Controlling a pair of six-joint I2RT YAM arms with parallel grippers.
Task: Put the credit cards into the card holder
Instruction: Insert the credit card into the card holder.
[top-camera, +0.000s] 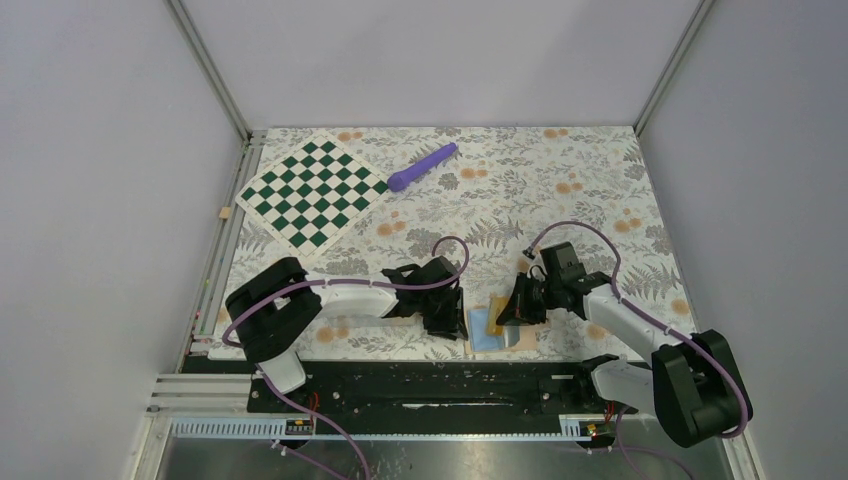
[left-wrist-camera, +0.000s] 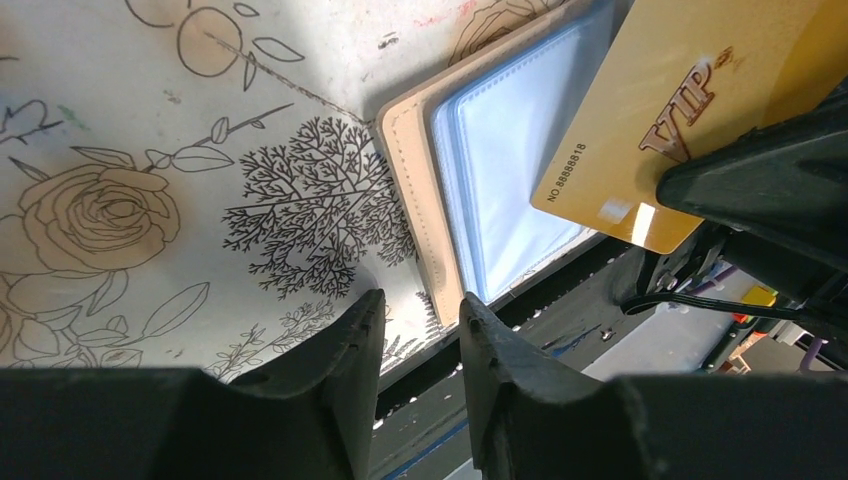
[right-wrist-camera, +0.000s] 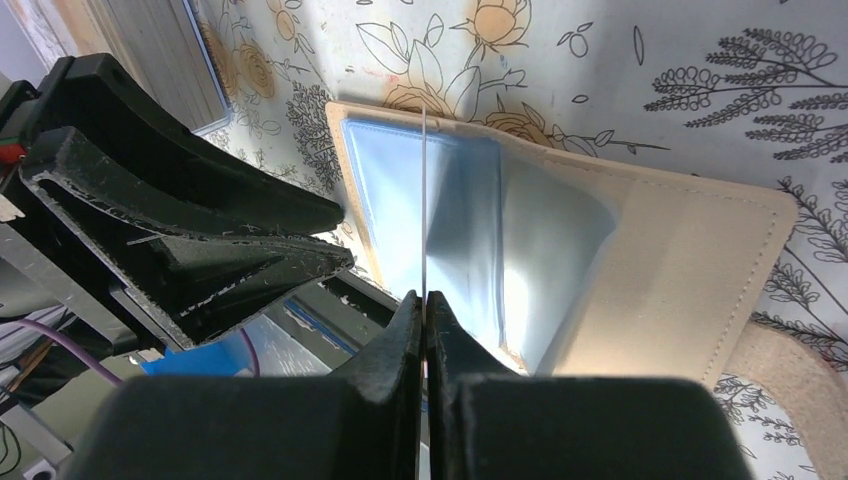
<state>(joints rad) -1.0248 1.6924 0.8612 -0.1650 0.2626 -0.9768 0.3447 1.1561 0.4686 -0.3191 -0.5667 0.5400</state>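
Over the open card holder (right-wrist-camera: 690, 260), my right pincer (right-wrist-camera: 423, 300) clamps 1 credit card (left-wrist-camera: 640, 120) edge-down, aimed at a blue pocket; my left pincer (left-wrist-camera: 420, 335) hangs parted, empty, beside it, probably to steady.

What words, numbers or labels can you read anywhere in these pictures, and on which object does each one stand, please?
"VIP": ornate letters on the flat orange-yellow plastic card.
"NO 8888818": small dark print along the same card's edge; the exact digit count is uncertain.
The tan folding wallet with light blue pockets shows no text, and none is legible elsewhere.
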